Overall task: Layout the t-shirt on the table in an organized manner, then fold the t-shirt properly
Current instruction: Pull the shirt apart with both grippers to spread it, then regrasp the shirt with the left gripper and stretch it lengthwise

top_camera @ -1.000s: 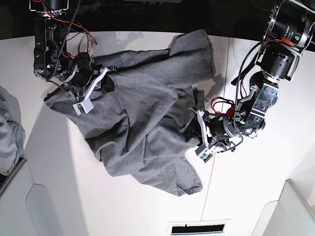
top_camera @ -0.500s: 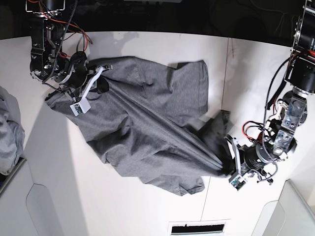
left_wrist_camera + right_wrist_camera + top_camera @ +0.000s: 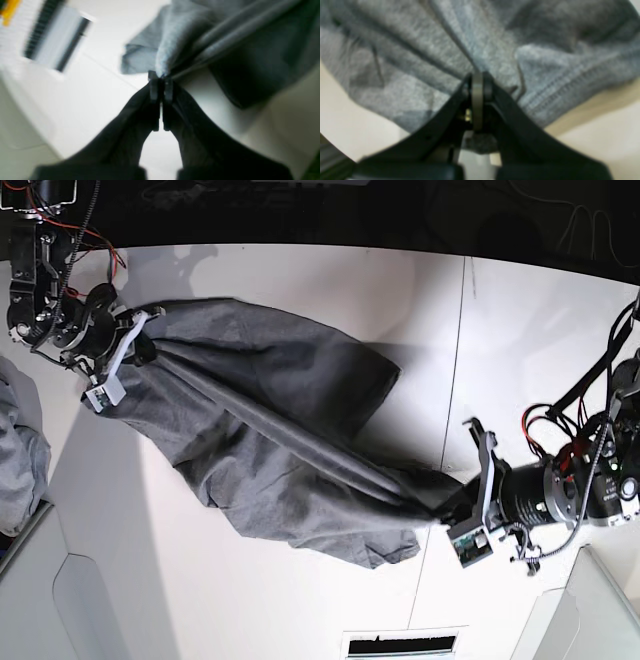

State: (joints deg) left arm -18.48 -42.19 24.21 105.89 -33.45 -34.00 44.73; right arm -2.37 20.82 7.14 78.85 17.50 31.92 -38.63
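The heather-grey t-shirt (image 3: pixel 280 440) hangs stretched in a long diagonal band across the white table (image 3: pixel 300 280), from upper left to lower right. My right gripper (image 3: pixel 138 332) is shut on the shirt's upper left end. In the right wrist view, that gripper (image 3: pixel 477 77) pinches bunched fabric (image 3: pixel 420 50) near a stitched hem. My left gripper (image 3: pixel 450 512) is shut on the lower right end. In the left wrist view, taut folds of the shirt (image 3: pixel 225 37) fan out from the left gripper (image 3: pixel 160 77), above the table.
A paler grey cloth bundle (image 3: pixel 18 450) lies at the left edge. Light grey bins stand at the lower left (image 3: pixel 60 600) and lower right (image 3: pixel 600 610). A dark seam (image 3: pixel 458 360) crosses the table. A slotted vent (image 3: pixel 400 645) sits at the front edge.
My left gripper shut on the shirt's edge and lifted it off the table. My right gripper drew its end further left. The crumpled shirt is now stretched out between them.
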